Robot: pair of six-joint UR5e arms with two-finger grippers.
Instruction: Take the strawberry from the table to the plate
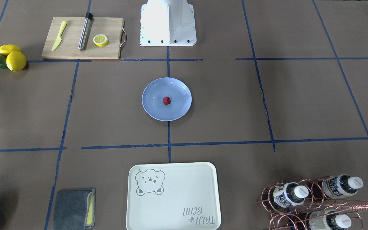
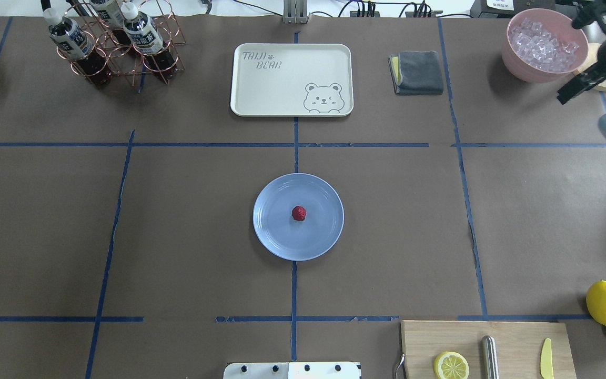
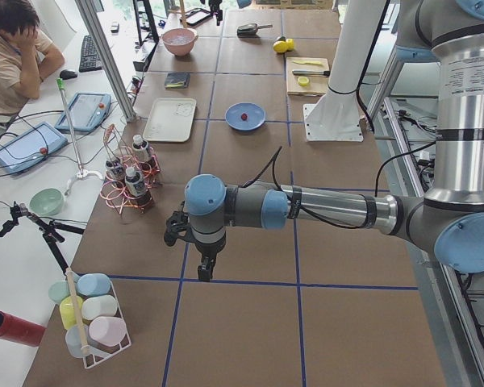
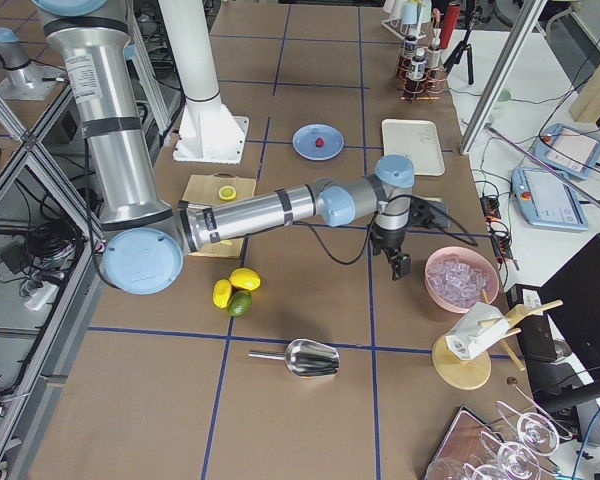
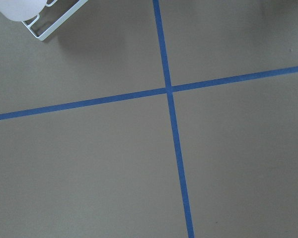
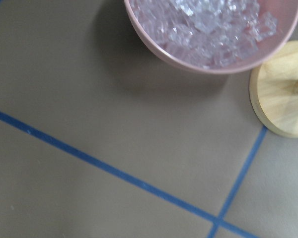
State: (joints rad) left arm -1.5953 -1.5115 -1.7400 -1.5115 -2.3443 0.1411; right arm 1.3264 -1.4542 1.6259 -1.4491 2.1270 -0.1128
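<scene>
Though wrists show table (image 5: 89,163), overhead — strawberry (image 2: 299,213) plated.

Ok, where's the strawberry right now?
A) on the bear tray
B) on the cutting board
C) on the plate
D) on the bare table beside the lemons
C: the strawberry lies near the middle of the plate, as the overhead and front-facing views both show.
</scene>
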